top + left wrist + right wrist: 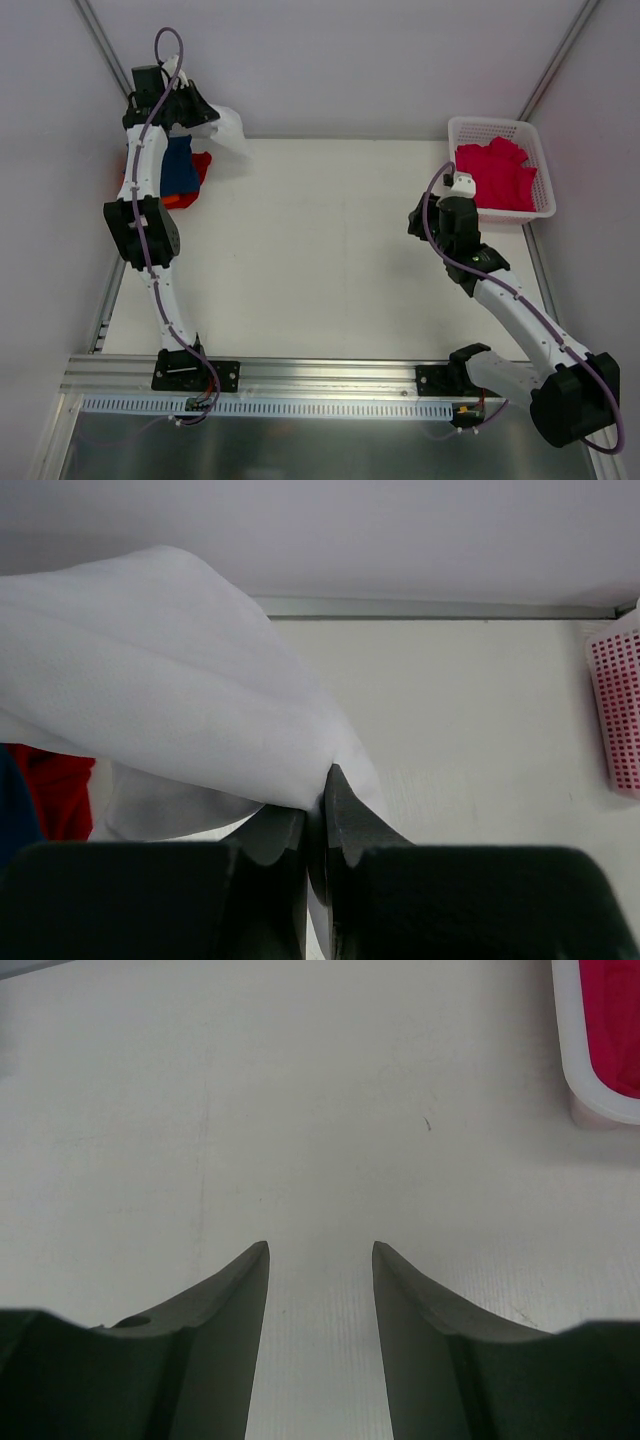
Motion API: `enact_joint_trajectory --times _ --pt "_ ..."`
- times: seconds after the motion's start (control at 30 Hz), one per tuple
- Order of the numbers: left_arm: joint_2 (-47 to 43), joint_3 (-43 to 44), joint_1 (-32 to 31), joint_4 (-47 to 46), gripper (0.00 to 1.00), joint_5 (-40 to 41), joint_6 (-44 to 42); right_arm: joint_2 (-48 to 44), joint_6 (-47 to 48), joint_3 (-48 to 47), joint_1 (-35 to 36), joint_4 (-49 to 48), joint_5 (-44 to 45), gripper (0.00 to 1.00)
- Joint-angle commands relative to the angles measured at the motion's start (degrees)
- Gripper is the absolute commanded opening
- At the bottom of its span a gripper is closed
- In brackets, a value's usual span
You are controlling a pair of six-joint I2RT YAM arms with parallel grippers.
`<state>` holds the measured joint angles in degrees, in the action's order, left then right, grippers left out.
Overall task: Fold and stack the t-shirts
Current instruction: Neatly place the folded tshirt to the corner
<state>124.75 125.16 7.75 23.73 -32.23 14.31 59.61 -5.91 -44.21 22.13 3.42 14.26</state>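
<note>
Pinching the white shirt [150,660], the left hand [318,795] is seen near the stack [180,165]. The right hand [320,1250] is only partly open.

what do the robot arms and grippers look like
The left arm and right arm have white tube links, chunky black joints and a thin purple cable alongside. The left gripper and right gripper each have two dark tapered fingers.

Lab enclosure: white table [330,250], plain walls [330,60], aluminium mounting rail [330,373]
</note>
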Motion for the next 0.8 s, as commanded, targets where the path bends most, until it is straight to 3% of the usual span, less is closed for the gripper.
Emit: enact_joint_trajectory --times 0.0,0.3,0.53,0.77 --pt "-2.76 5.26 1.56 1.58 0.00 1.20 -3.92 -1.61 -1.29 0.61 -0.51 -2.98 -1.69 0.49" --pt "-2.49 5.01 5.34 3.61 0.00 6.20 -10.96 -2.31 -1.73 1.58 -0.68 -2.98 -2.57 0.49" --pt "-1.09 2.81 7.28 3.52 0.00 8.06 -11.84 -2.84 -1.74 1.84 -0.77 -3.07 -3.28 0.49" --pt "-1.35 0.26 7.37 3.61 0.00 15.00 -13.60 -3.63 -1.74 2.81 -1.21 -3.07 -4.33 0.49"
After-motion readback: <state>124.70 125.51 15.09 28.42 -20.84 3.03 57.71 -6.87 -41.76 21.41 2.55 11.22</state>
